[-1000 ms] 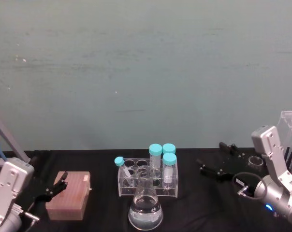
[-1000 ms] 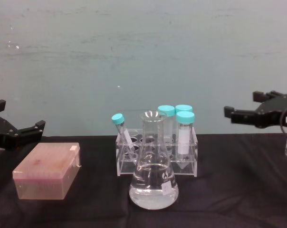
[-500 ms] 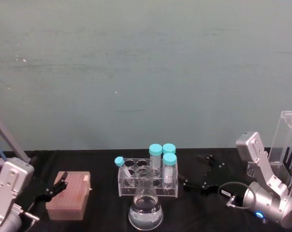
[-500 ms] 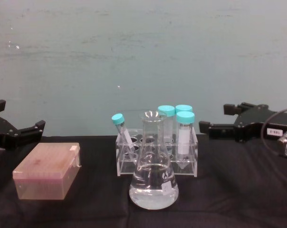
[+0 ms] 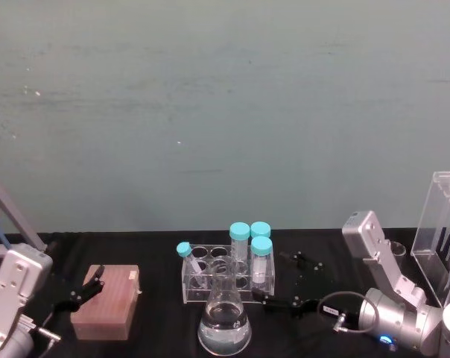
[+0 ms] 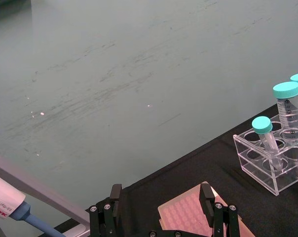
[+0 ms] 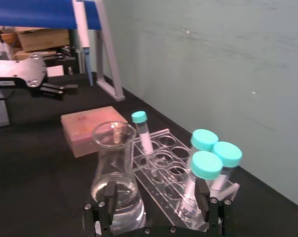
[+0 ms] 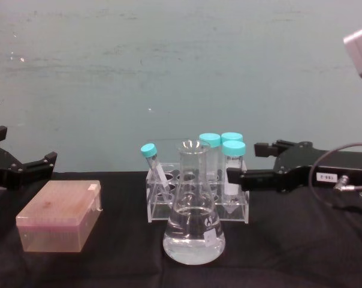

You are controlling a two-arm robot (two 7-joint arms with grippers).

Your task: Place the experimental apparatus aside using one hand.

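Right hand point(image 8: 244, 162): fingers spread wide, gripping nothing. It comes in low from the right, just above the black table point(image 8: 301, 252), its silver wrist trailing a cable.

We place it at the right end of the clear tube rack point(image 8: 156, 205). In the head view one finger lies off the rack's front right corner and the other sits behind its rear right corner. We cannot tell whether either finger touches the acrylic.

Three teal-capped tubes point(image 8: 233, 174) stand upright at that right end. A fourth leans in a hole at the left end.

The conical flask point(image 8: 193, 225) stands upright just in front of the rack at mid-table, holding clear liquid in its lower part. The near finger is close beside it, apart from the glass.

A tall acrylic rack point(image 5: 441, 224) stands upright at the table's far right, well apart from the flask.

Left hand point(image 8: 19, 169): fingers spread, holding nothing, parked at the far left near a pinkish tip box point(image 8: 58, 223).
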